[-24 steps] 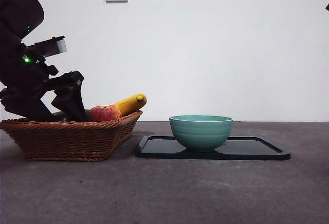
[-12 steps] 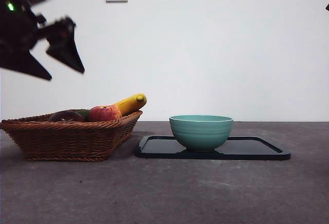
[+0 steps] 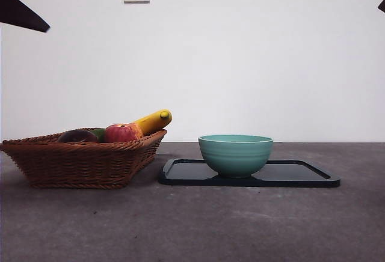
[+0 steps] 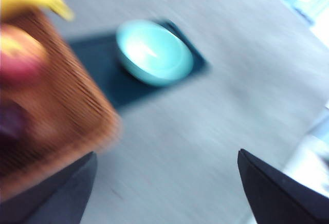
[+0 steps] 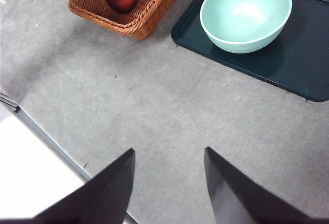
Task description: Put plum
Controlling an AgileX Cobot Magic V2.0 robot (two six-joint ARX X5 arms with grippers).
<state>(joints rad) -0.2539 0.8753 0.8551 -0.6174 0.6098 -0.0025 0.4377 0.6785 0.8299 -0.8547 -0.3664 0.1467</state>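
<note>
Front view: glossy dark maroon plum [image 3: 77, 136] lies in brown wicker basket [image 3: 78, 163], beside red-yellow apple [image 3: 122, 133].

Left wrist view: left gripper [image 4: 164, 193], jaws apart, empty, nearer basket.

Right wrist view: right gripper [image 5: 169, 183] spread, well apart.

Left pincer [image 4: 164, 188] held high, jaws spread wide and empty; right pincer [image 5: 169, 183] likewise parted, empty

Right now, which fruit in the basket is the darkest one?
The plum, almost black, lying at the basket's far-from-bowl end. The apple is red, the banana yellow.
</note>
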